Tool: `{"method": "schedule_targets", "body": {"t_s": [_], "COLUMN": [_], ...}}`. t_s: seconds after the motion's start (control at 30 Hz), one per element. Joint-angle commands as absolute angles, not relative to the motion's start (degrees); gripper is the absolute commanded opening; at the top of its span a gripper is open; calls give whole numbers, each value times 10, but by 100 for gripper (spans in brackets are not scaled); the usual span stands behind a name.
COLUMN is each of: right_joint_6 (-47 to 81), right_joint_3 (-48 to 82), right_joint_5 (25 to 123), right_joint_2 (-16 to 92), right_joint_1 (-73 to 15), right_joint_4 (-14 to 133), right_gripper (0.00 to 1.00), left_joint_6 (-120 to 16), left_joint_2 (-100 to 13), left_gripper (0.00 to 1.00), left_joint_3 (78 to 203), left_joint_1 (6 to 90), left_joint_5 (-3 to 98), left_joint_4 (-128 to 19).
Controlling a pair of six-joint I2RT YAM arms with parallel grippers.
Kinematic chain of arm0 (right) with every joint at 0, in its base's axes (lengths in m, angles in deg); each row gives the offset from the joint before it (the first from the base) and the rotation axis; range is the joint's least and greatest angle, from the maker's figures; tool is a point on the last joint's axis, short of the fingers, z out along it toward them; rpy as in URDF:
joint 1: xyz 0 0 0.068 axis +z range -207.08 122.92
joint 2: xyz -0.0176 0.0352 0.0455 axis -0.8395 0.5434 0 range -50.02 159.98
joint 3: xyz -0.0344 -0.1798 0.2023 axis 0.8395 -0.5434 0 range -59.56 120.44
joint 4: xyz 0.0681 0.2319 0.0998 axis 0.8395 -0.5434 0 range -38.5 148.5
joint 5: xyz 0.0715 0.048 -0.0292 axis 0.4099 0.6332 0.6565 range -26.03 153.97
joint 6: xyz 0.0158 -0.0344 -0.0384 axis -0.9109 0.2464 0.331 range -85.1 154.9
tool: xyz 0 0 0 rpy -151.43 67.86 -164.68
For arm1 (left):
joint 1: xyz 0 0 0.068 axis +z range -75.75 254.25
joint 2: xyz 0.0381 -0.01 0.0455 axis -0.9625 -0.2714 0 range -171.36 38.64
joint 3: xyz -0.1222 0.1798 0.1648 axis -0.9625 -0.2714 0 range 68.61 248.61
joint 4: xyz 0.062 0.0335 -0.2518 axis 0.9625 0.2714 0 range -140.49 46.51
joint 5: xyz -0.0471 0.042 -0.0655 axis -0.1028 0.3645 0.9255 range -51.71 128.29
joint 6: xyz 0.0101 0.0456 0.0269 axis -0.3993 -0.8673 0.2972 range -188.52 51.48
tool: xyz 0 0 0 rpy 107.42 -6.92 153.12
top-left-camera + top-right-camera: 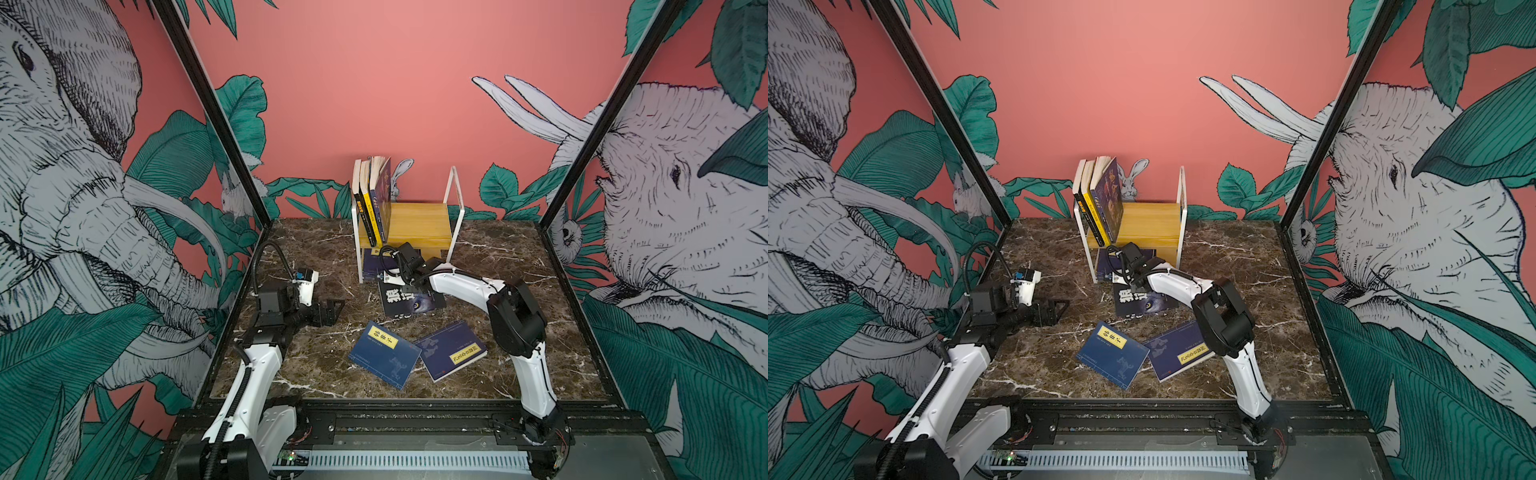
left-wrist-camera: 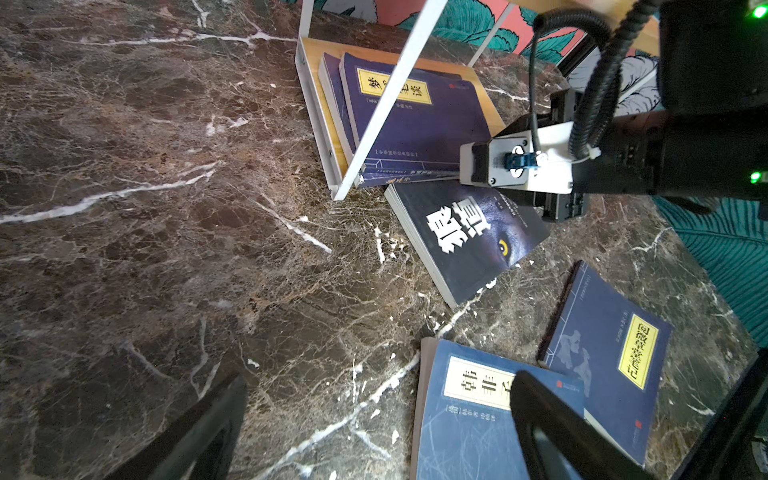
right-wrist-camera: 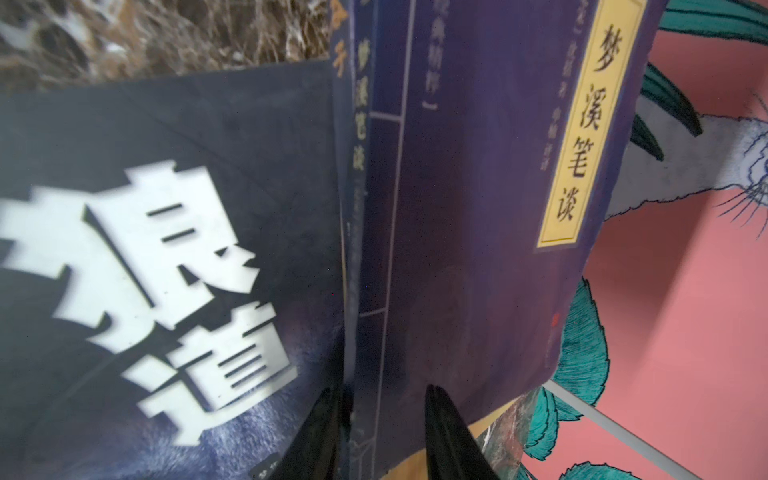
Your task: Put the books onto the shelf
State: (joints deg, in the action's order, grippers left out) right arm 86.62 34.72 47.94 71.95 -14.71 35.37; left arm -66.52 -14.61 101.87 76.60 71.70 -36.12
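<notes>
- Fingertips of the right gripper (image 3: 382,399) are straddling the near edge of the top navy book (image 3: 478,208), one over the cover and one at the spine side. The gap between them is looking narrow, but I cannot tell whether they are pinching it.
- That book is lying flat on another navy one, on the lower board of the shelf (image 1: 415,220), just ahead of the gripper.
- Under the wrist the black book (image 2: 469,237) is lying on the table (image 1: 299,365), its far edge just beside the navy stack and crowding the spine-side finger.
- Above the gripper three books (image 1: 372,195) are standing at the upper board's end, with open board running across to the white loop (image 1: 453,208).
- Left of the right elbow a loose navy book (image 1: 384,353) and its neighbour (image 1: 451,353) are lying flat, corners touching.
- The left gripper (image 1: 330,309) is hovering spread wide and holding nothing, well apart from the shelf, with open marble lying ahead of it.
</notes>
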Motion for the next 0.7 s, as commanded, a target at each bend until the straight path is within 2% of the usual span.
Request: {"method": "schedule_targets", "body": {"t_s": [0.0, 0.3, 0.67], "right_joint_6": [869, 870, 872], "right_joint_3": [339, 340, 332], "right_joint_5": [481, 471, 479], "right_joint_2": [689, 697, 695], "right_joint_1": [-153, -160, -165], "right_joint_4": [366, 373, 380], "right_gripper": [33, 27, 25], "left_joint_6": [-673, -673, -673], "left_joint_2": [-138, -139, -145], "left_gripper": [99, 99, 99], "left_joint_3": [1009, 1011, 1011], "left_joint_1": [766, 766, 767], "left_joint_5": [723, 723, 723], "left_joint_4": [-371, -366, -370]}}
